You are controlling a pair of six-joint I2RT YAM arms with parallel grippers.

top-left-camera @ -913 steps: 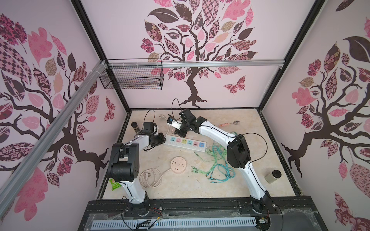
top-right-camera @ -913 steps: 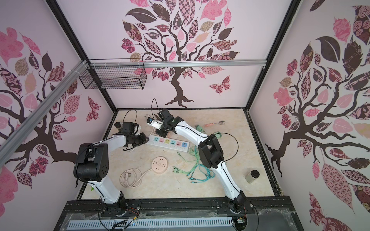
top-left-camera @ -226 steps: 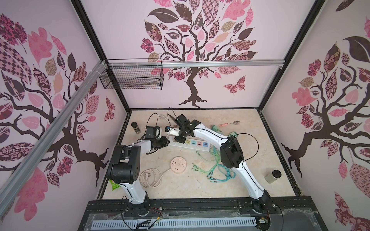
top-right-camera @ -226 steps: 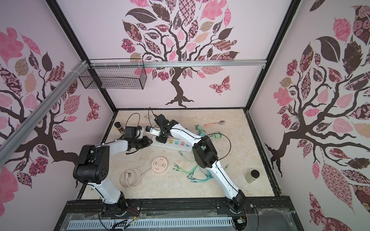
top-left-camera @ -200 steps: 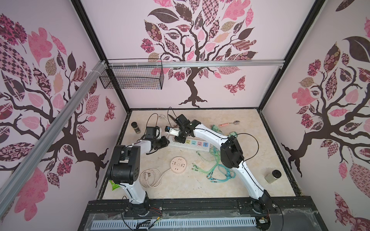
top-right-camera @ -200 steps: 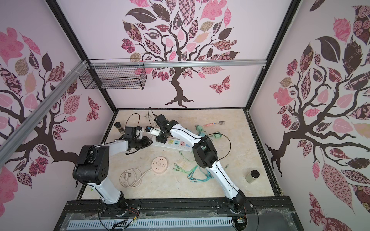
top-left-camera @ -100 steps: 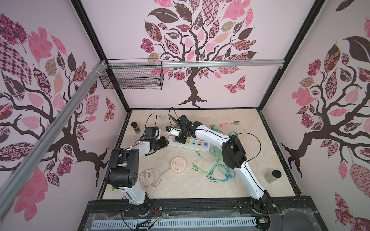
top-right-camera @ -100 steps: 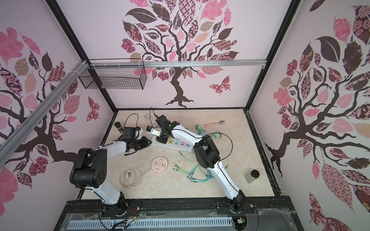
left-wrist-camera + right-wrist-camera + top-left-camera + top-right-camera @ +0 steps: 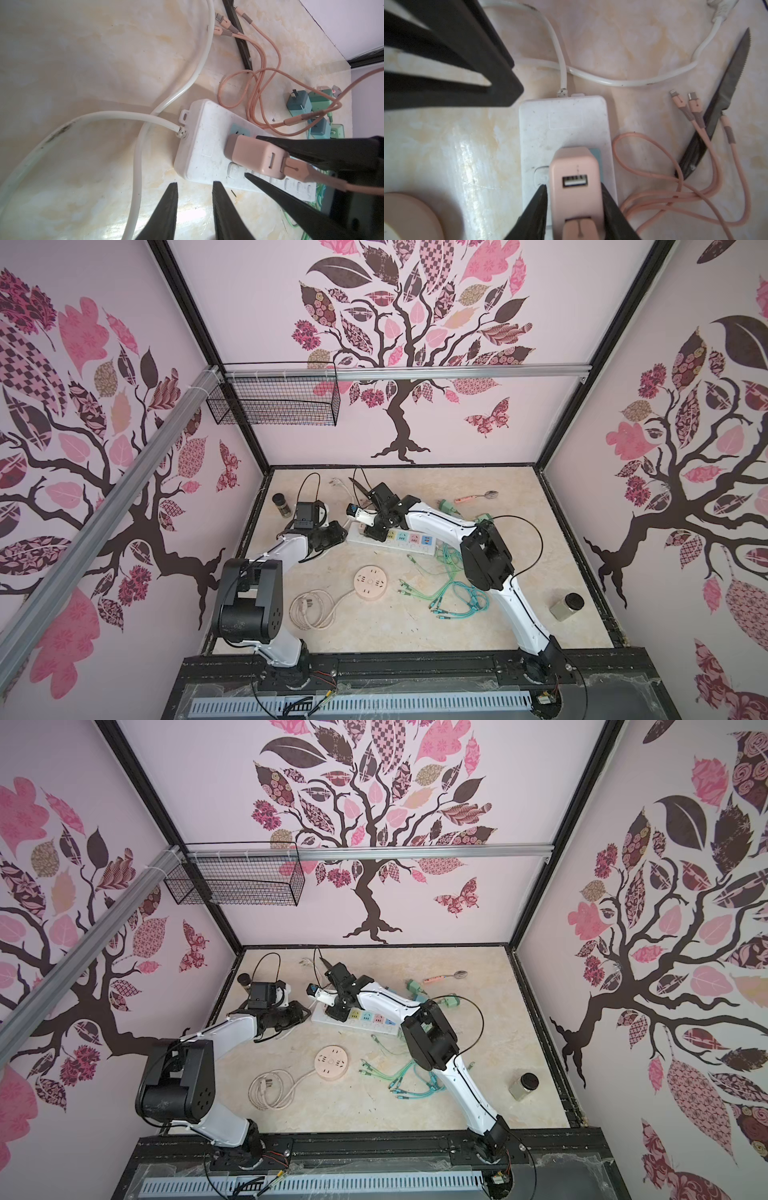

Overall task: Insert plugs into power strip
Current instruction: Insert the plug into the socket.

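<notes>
The white power strip [image 9: 409, 539] [image 9: 370, 1019] lies mid-table, its cord end toward the left arm. A peach-pink plug [image 9: 574, 166] [image 9: 255, 153] stands in its end socket, on the blue face. My right gripper [image 9: 572, 187] [image 9: 251, 155] straddles that plug, open, with a thin gap showing at one finger. My left gripper [image 9: 195, 184] [image 9: 338, 531] hovers low by the strip's cord end [image 9: 182, 133], narrowly open and empty. Teal and mint plugs [image 9: 299, 101] [image 9: 446, 506] lie beyond the strip. The pink plug's cable [image 9: 654, 166] loops beside it.
A serrated knife [image 9: 724, 89] lies by the pink cable ends. The strip's white cord [image 9: 104, 116] curls near my left gripper. A round peach socket hub [image 9: 371, 583], tangled green cables [image 9: 453, 593], a jar [image 9: 567, 606], a spice bottle [image 9: 279, 504] and a spoon [image 9: 478, 497] dot the table.
The right gripper brought the pink plug down onto the strip's end socket, and its jaws have just widened. The left gripper edged toward the strip's cord end and opened slightly.
</notes>
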